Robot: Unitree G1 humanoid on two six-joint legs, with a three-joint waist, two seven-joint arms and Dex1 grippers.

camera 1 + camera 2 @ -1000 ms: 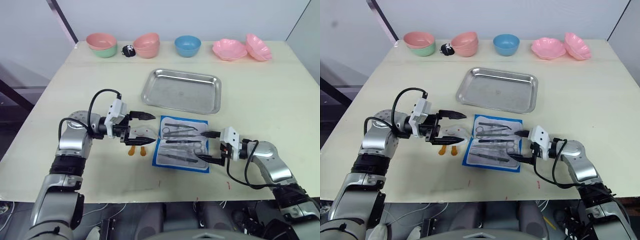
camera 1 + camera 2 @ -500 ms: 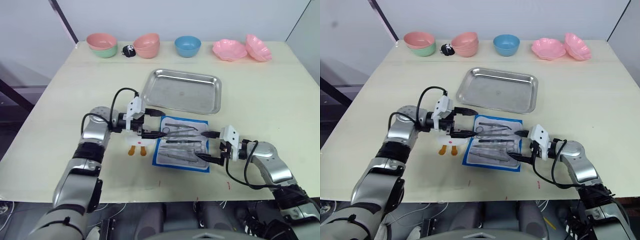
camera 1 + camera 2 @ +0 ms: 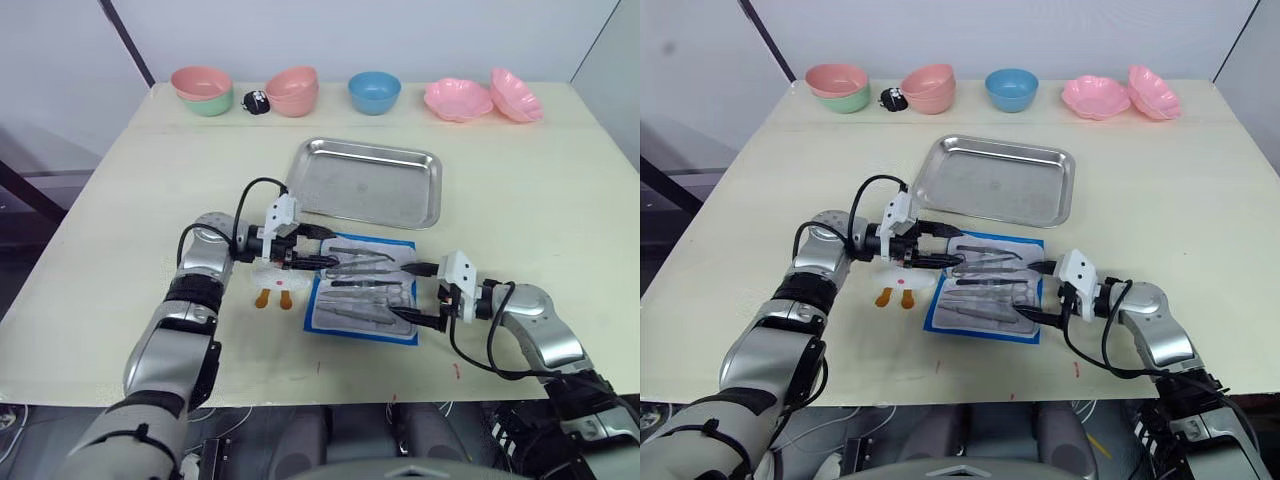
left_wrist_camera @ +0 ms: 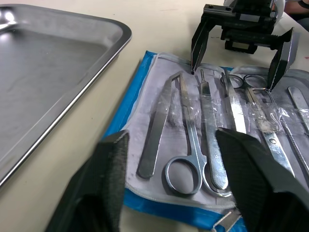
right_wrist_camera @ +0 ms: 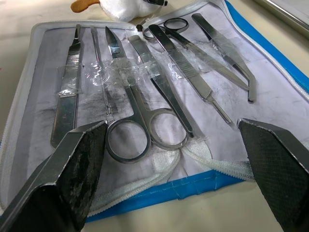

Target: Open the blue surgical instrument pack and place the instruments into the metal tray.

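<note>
The blue surgical instrument pack (image 3: 345, 322) lies unfolded on the table, pale lining up. Several silver instruments (image 4: 186, 140) lie side by side in it: scissors (image 5: 140, 116), forceps and tweezers (image 4: 154, 130). My left gripper (image 3: 325, 248) is open at the pack's left end, its fingers (image 4: 111, 183) on either side of the ring handles and apart from them. My right gripper (image 3: 405, 291) is open at the pack's right end, its fingers (image 5: 72, 169) spread wide with nothing between them. The metal tray (image 3: 365, 182) sits just behind the pack, with nothing in it.
A white toy with orange feet (image 3: 272, 285) lies beside the pack's left edge, under my left wrist. Along the back edge stand a pink bowl in a green one (image 3: 204, 88), stacked pink bowls (image 3: 293, 90), a blue bowl (image 3: 375, 91) and two pink scalloped dishes (image 3: 459, 98).
My left gripper has moved right, from above the white toy to the pack's left end. The right arm and the pack have stayed where they were.
</note>
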